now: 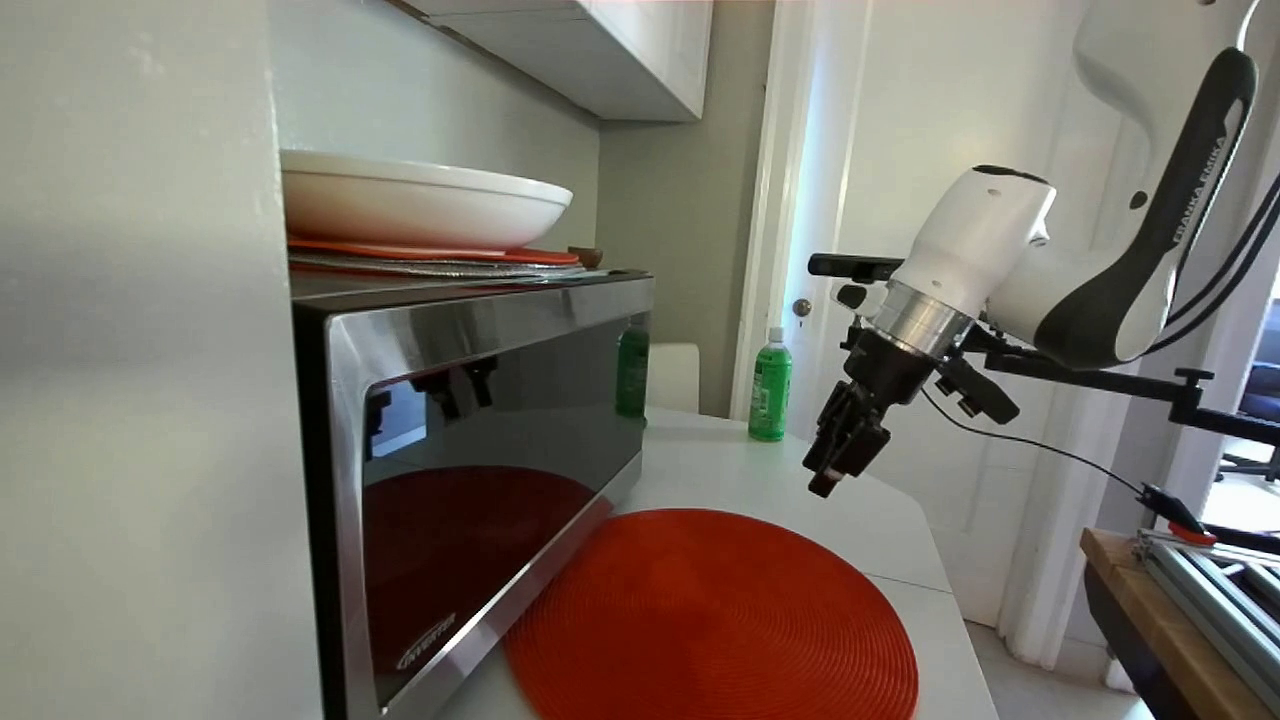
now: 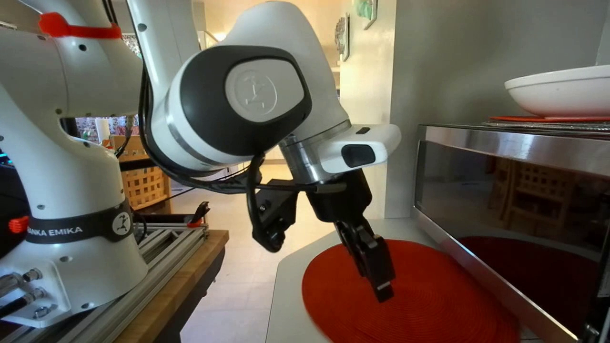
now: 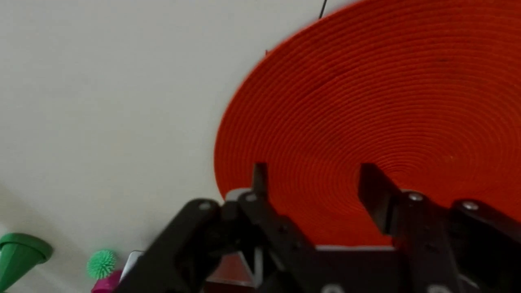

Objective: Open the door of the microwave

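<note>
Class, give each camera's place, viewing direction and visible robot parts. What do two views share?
In an exterior view: beyond an end of the microwave, looking along its door toward the green bottle; arm and jaws show.
In an exterior view: near the microwave's opposite end, facing back over the round red placemat; base, arm and jaws show.
Wrist view: behind the jaws, which show open, looking down at the placemat.
Both exterior views share the white bowl.

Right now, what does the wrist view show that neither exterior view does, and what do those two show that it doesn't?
Only the wrist view shows the spiky green ball and a pink thing, partly out of frame. Only the exterior views, both of them, show the white bowl and the white robot arm. All share the red mat, the pale counter and the pincer.
</note>
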Robot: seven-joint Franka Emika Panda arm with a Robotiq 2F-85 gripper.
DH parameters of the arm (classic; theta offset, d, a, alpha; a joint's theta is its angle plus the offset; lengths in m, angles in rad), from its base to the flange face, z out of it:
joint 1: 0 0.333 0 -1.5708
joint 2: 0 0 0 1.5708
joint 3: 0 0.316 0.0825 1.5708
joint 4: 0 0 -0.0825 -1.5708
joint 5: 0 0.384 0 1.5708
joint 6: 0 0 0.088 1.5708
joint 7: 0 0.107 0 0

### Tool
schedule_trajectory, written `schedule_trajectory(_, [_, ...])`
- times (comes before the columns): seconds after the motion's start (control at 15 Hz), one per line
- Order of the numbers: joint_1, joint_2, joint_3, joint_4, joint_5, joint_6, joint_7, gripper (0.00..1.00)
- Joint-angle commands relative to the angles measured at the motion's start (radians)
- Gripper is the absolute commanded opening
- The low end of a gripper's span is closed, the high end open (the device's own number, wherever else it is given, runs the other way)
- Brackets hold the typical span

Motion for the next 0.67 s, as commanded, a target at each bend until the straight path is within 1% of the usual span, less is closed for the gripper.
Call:
schedule_trajectory(0.0, [-0.067,-0.021,0.067,-0.040,-0.047,0.018,0.003,0.91])
schedule_trajectory(0.07, [-0.077,-0.024,0.083,-0.048,-0.053,0.014,0.011,0.99])
schedule_trajectory(0.2, [-0.096,-0.023,0.110,-0.052,-0.060,-0.004,0.024,1.00])
schedule_trajectory(0.27, [-0.101,-0.037,0.126,-0.060,-0.042,-0.043,0.044,1.00])
schedule_trajectory(0.33, [-0.067,-0.005,0.090,-0.042,-0.034,-0.007,0.010,1.00])
schedule_trajectory(0.6, [-0.069,-0.006,0.093,-0.041,-0.034,-0.010,0.012,1.00])
